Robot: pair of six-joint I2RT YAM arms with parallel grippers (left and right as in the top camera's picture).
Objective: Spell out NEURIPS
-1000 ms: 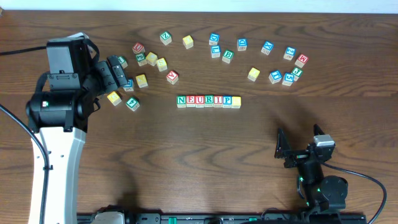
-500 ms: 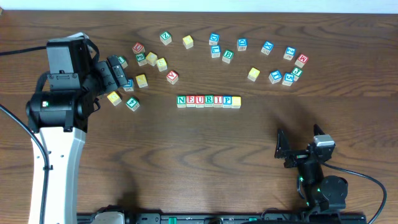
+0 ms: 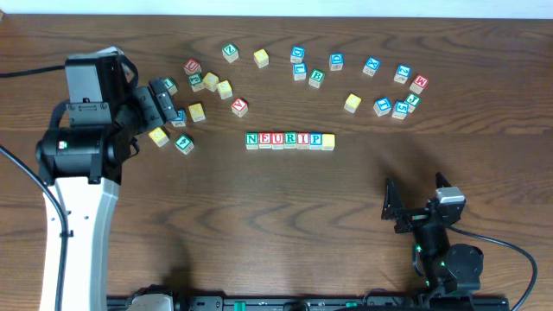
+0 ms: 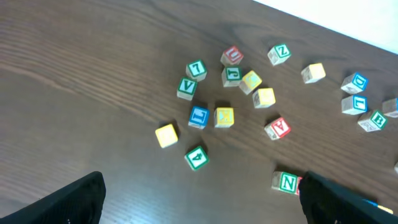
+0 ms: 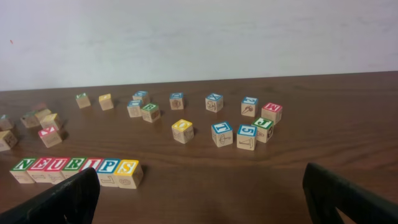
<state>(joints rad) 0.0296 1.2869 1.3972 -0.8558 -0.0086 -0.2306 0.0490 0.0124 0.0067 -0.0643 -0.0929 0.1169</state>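
The row NEURIPS lies at the table's middle: seven light wooden cubes side by side, touching, N at the left, a yellow-topped S cube at the right end. In the right wrist view the row sits at the lower left, partly behind my left finger. The N cube shows in the left wrist view by the right finger. My left gripper hovers open over loose cubes at the left, holding nothing. My right gripper rests open near the front right, well away from the row.
Loose letter cubes are scattered in an arc behind the row, from a cluster at the left to a group at the right. A yellow cube and a green cube lie below the left gripper. The left arm's base stands at the left.
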